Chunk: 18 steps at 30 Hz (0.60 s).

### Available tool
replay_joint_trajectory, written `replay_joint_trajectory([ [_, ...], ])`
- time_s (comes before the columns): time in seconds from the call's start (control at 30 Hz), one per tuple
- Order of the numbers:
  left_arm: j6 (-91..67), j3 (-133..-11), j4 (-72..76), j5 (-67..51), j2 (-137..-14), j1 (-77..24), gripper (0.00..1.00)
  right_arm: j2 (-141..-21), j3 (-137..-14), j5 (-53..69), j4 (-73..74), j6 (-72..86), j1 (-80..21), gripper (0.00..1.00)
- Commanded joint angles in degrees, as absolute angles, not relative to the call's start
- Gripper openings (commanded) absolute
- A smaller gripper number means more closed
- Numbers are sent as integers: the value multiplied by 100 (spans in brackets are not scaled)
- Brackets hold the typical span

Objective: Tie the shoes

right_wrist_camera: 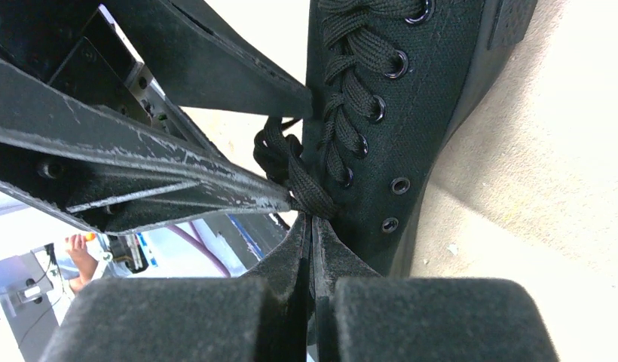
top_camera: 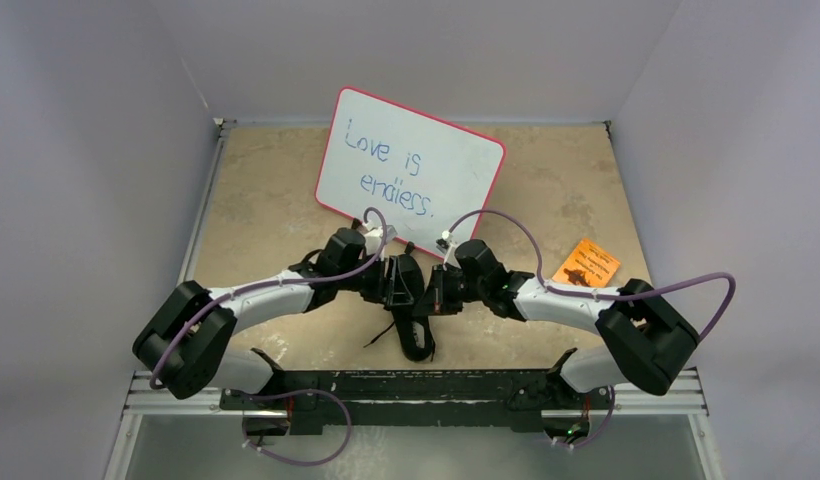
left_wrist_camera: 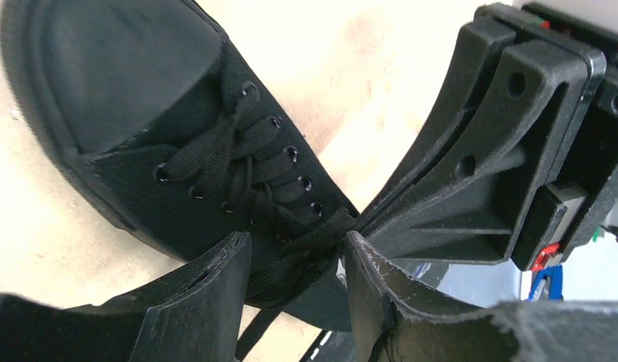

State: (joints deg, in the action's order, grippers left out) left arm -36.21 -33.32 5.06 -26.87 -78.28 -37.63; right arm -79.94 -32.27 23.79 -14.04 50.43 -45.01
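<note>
From above, the black sneaker [top_camera: 418,342] lies partly hidden beneath the left tool [top_camera: 399,287] and right tool [top_camera: 432,292] meeting over it. Print on the orange card [top_camera: 586,263] is too small to read. The left wrist view cuts off the sneaker's toe at the top edge; its heel sits behind that tool's fingers [left_wrist_camera: 193,309]. In the right wrist view the laces [right_wrist_camera: 306,188] vanish between the right tool's pressed-together tips.

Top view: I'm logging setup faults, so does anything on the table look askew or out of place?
The whiteboard lies skewed, its edges not square with the table. An orange card lies loose on the right side, apart from the shoe. Nothing looks spilled or broken.
</note>
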Motion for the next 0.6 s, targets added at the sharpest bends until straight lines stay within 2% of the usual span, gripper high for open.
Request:
replay_joint_trajectory([
  [0.0,-3359,-3338,909,-3320,-7830,-3751,48,-7873,-3190,2487,-1328,4896,-4531,0],
  [0.2,-3403,-3209,1118,-3530,-7883,-3753,47,-7828,-3216,2429,-1298,4913,-4526,0],
  [0.47,-3279,-3177,941,-3447,-7837,-3752,34,-7841,-3301,2391,-1280,4937,-4513,0],
  [0.57,-3260,-3178,910,-3431,-7857,-3751,35,-7824,-3330,2389,-1296,4957,-4509,0],
])
